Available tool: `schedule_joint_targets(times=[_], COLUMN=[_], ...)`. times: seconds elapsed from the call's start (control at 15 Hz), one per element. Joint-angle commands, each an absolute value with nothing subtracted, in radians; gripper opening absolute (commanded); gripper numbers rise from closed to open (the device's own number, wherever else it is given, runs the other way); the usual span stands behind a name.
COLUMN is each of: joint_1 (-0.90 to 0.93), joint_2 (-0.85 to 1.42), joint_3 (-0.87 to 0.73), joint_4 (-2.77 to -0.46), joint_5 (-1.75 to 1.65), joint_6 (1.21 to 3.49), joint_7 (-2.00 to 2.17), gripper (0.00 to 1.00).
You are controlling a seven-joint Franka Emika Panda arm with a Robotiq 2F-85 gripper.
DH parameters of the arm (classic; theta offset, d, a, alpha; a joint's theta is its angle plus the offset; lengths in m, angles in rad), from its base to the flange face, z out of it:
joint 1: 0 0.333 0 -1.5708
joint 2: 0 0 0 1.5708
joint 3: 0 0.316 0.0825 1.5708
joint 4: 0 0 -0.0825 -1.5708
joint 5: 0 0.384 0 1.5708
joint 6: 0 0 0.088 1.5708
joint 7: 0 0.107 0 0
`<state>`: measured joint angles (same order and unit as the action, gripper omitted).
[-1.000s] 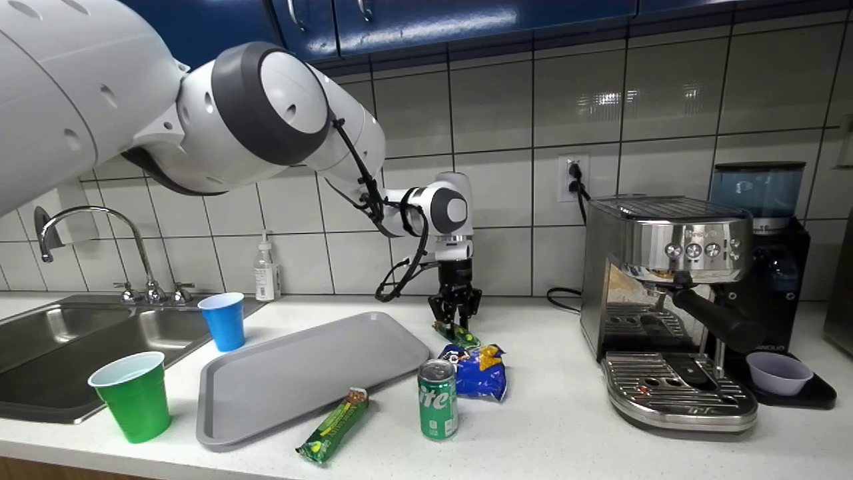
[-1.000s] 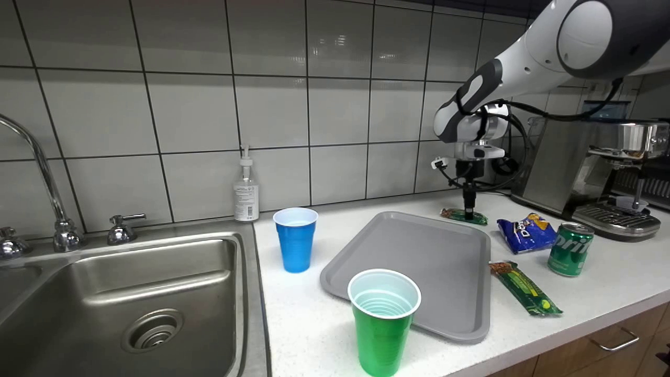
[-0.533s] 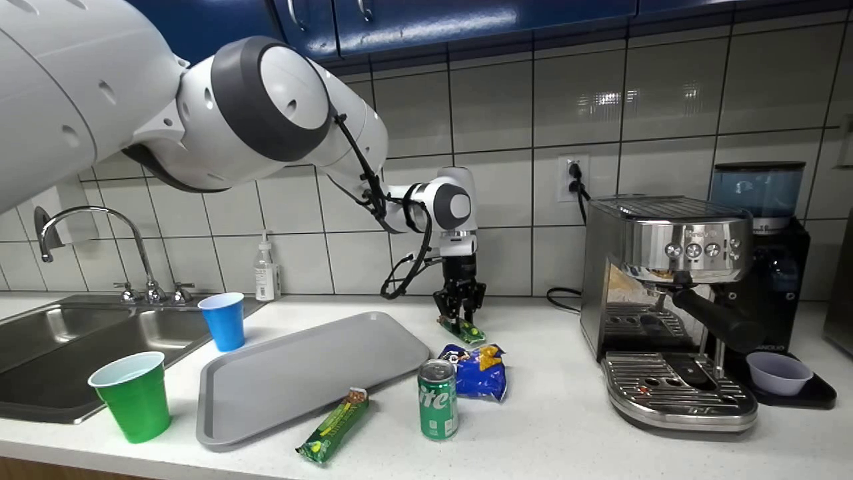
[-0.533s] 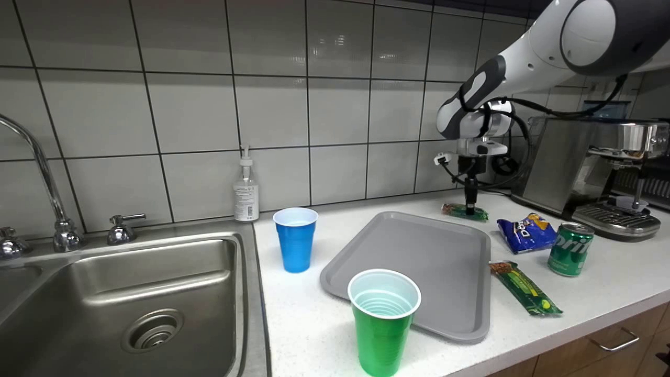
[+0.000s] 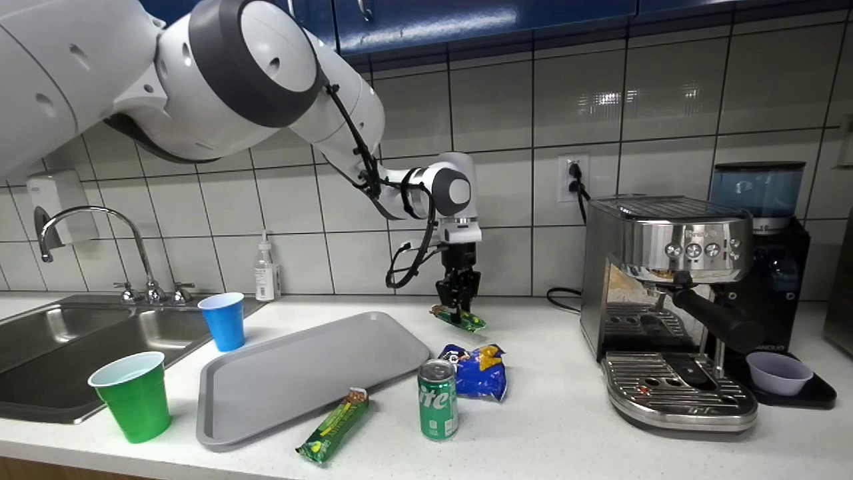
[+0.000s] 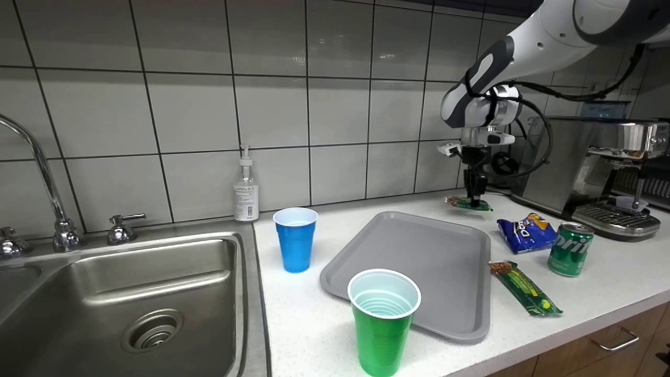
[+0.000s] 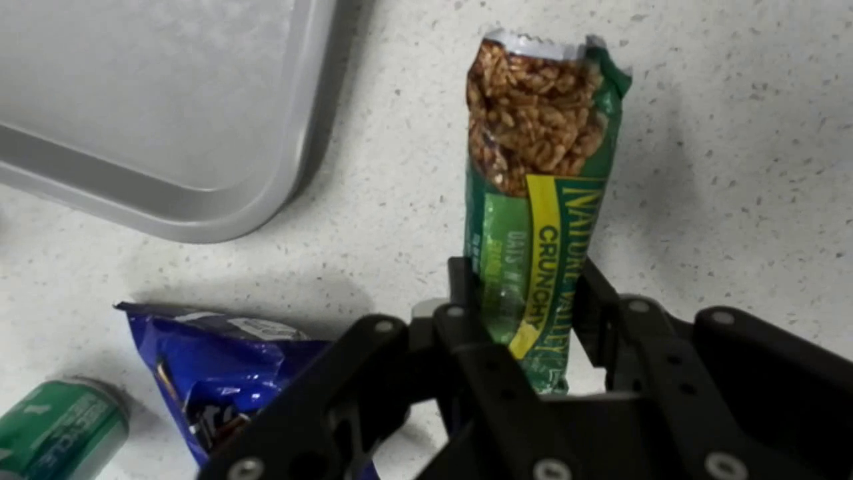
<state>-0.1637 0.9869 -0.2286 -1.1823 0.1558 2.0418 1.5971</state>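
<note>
My gripper (image 7: pixel 523 288) is shut on a green granola bar (image 7: pixel 543 127), one black finger against each long edge. The bar's brown oat picture and yellow band face the wrist camera, while the fingers hide part of its lower end. In both exterior views the gripper (image 5: pixel 457 312) points straight down and the bar (image 6: pixel 459 202) hangs tilted, slightly above the counter with a shadow under it. Nearest to it are a blue chip bag (image 5: pixel 478 379) and the corner of a grey tray (image 7: pixel 200 213). A second green bar (image 5: pixel 336 427) lies in front of the tray.
A green soda can (image 5: pixel 438 403) stands beside the chip bag. A blue cup (image 6: pixel 296 243) and a green cup (image 6: pixel 383 335) stand between tray and sink (image 6: pixel 157 293). The espresso machine (image 5: pixel 666 293) is at one side, and the tiled wall (image 5: pixel 500 260) rises close behind the gripper.
The gripper has moved up with the bar in its grip, lifting it off the counter. The other objects have stayed put.
</note>
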Motion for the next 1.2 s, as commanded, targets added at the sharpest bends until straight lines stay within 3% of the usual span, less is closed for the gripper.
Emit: schedule_joint_targets(times=[0.0, 1.13], joint_1=[-0.173, -0.024], joint_2=[0.872, 0.681], joint_3=[-0.196, -0.199], joint_4=[-1.323, -1.626], joint_5=[0.142, 0.140], joint_6=[2.046, 2.148], joint_7=[1.456, 1.354], gripper=[0.13, 0.13])
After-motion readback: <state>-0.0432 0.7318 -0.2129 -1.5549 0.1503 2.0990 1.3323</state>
